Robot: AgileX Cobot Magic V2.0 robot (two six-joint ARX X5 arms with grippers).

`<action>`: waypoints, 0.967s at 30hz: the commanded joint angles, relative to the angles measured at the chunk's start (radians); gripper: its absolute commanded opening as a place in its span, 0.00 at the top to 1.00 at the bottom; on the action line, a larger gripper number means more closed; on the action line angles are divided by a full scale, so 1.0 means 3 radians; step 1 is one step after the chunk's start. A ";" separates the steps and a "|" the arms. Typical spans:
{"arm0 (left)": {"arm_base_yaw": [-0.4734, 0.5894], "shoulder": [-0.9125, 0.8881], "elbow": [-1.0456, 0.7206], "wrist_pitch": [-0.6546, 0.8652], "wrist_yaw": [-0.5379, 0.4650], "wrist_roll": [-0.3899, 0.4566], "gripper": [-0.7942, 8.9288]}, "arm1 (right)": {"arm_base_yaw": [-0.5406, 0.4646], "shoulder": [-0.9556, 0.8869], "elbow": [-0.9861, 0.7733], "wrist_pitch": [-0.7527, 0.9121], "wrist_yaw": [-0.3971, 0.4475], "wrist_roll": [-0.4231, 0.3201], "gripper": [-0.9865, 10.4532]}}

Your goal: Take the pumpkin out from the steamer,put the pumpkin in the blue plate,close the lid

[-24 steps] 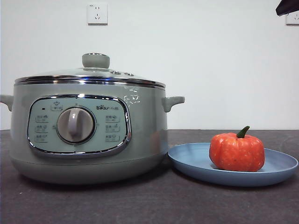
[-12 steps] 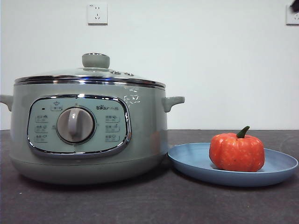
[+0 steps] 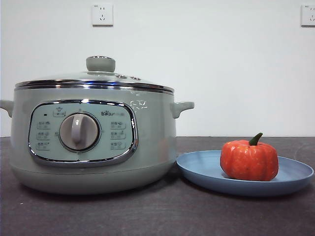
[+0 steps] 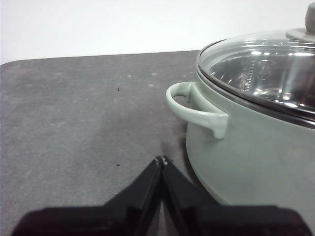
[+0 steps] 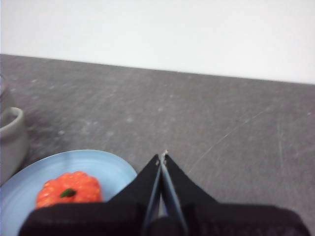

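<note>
small orange-red ribbed pumpkin [image 3: 249, 161] seated upright on wide light-blue plate [image 3: 202, 169] | chrome-rimmed glass lid [image 3: 93, 78] set on sage-green steamer [image 3: 152, 132] | left end effector [image 4: 162, 160] clenched, held low beside steamer handle [image 4: 194, 108] | right end effector [image 5: 163, 156] clenched, empty, above dark desk [image 5: 221, 123] near plate

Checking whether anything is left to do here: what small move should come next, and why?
Probably none beyond keeping both arms parked. The pumpkin sits on the blue plate, the lid rests on the steamer, and the left gripper and right gripper are shut, empty and apart from everything.
</note>
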 commanded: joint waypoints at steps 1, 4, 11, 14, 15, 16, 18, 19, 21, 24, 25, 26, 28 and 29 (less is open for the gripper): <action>0.0010 -0.0009 -0.0052 0.0010 -0.0001 -0.0022 0.92 | -0.0036 -0.0156 -0.0277 0.0205 0.0000 -0.0052 0.93; 0.0010 -0.0009 -0.0052 0.0010 -0.0001 -0.0022 0.92 | -0.0036 -0.0263 -0.0474 0.0370 -0.0001 -0.0050 0.93; 0.0010 -0.0008 -0.0052 0.0010 -0.0001 -0.0022 0.92 | -0.0037 -0.0445 -0.0698 0.0398 0.0000 -0.0036 0.93; 0.0010 -0.0009 -0.0052 0.0010 -0.0001 -0.0022 0.92 | -0.0039 -0.0467 -0.0738 0.0399 0.0001 -0.0036 0.93; 0.0010 -0.0009 -0.0052 0.0009 -0.0001 -0.0022 0.92 | -0.0045 -0.0467 -0.0745 0.0398 0.0001 -0.0036 0.93; 0.0010 -0.0009 -0.0052 0.0010 -0.0001 -0.0022 0.92 | -0.0048 -0.0467 -0.0755 0.0399 0.0005 -0.0037 0.93; 0.0010 -0.0009 -0.0052 0.0009 -0.0003 -0.0022 0.92 | -0.0048 -0.0467 -0.0777 0.0401 0.0014 -0.0037 0.93; 0.0010 -0.0009 -0.0052 0.0009 -0.0001 -0.0022 0.92 | -0.0048 -0.0467 -0.0792 0.0402 0.0015 -0.0036 0.93; 0.0010 -0.0009 -0.0052 0.0009 -0.0001 -0.0022 0.92 | -0.0048 -0.0467 -0.0846 0.0404 0.0013 -0.0031 0.93; 0.0010 -0.0009 -0.0052 0.0009 -0.0003 -0.0022 0.92 | -0.0048 -0.0467 -0.0876 0.0299 0.0011 0.0056 0.93; 0.0010 -0.0009 -0.0052 0.0010 -0.0001 -0.0022 0.92 | -0.0047 -0.0467 -0.0876 0.0294 0.0010 0.0070 0.93; 0.0010 -0.0009 -0.0052 0.0010 -0.0001 -0.0022 0.92 | -0.0047 -0.0467 -0.0876 0.0300 0.0011 0.0097 0.93; 0.0010 -0.0009 -0.0052 0.0008 -0.0003 -0.0022 0.92 | -0.0045 -0.0467 -0.0876 0.0301 0.0011 0.0214 0.93; 0.0010 -0.0009 -0.0052 0.0008 -0.0003 -0.0022 0.92 | -0.0042 -0.0459 -0.0876 0.0301 0.0011 0.0254 0.93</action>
